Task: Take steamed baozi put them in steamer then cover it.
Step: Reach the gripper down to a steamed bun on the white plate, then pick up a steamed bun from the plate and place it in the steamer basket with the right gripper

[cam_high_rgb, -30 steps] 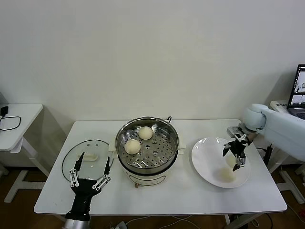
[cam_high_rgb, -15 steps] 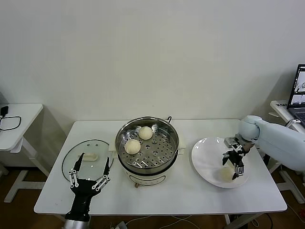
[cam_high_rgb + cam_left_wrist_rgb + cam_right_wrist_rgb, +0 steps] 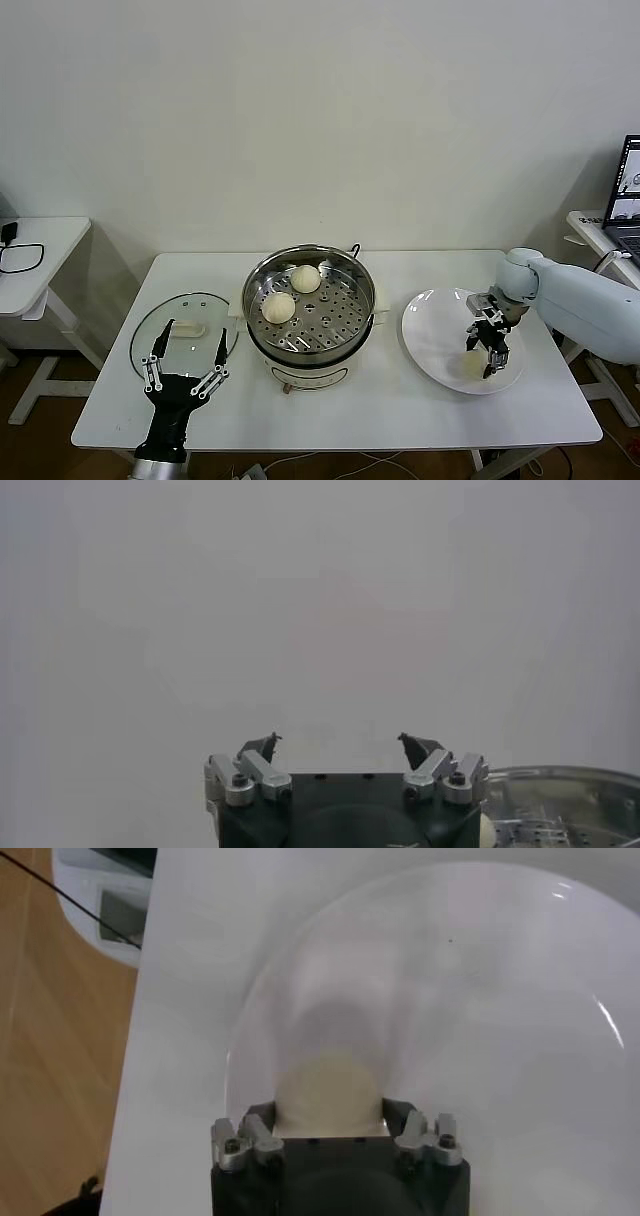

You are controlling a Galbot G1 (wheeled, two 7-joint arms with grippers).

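Observation:
Two cream-white baozi (image 3: 305,279) (image 3: 277,307) lie in the shiny steamer (image 3: 335,312) at the table's middle. A third baozi (image 3: 466,365) lies on the front part of the white plate (image 3: 430,325); no fourth one shows. My right gripper (image 3: 489,354) is lowered over that baozi. In the right wrist view the baozi (image 3: 328,1086) sits between the open fingers of the right gripper (image 3: 330,1114), above the plate (image 3: 480,998). My left gripper (image 3: 196,333) is open and empty, parked at the front left over the glass lid (image 3: 150,340).
The steamer's rim also shows in the left wrist view (image 3: 560,800) beside the left gripper (image 3: 338,742). A small white side table (image 3: 35,250) stands at the left. A laptop (image 3: 628,195) stands at the far right.
My right gripper has moved down and toward the plate's front, coming around the baozi on the plate. The left arm has not moved.

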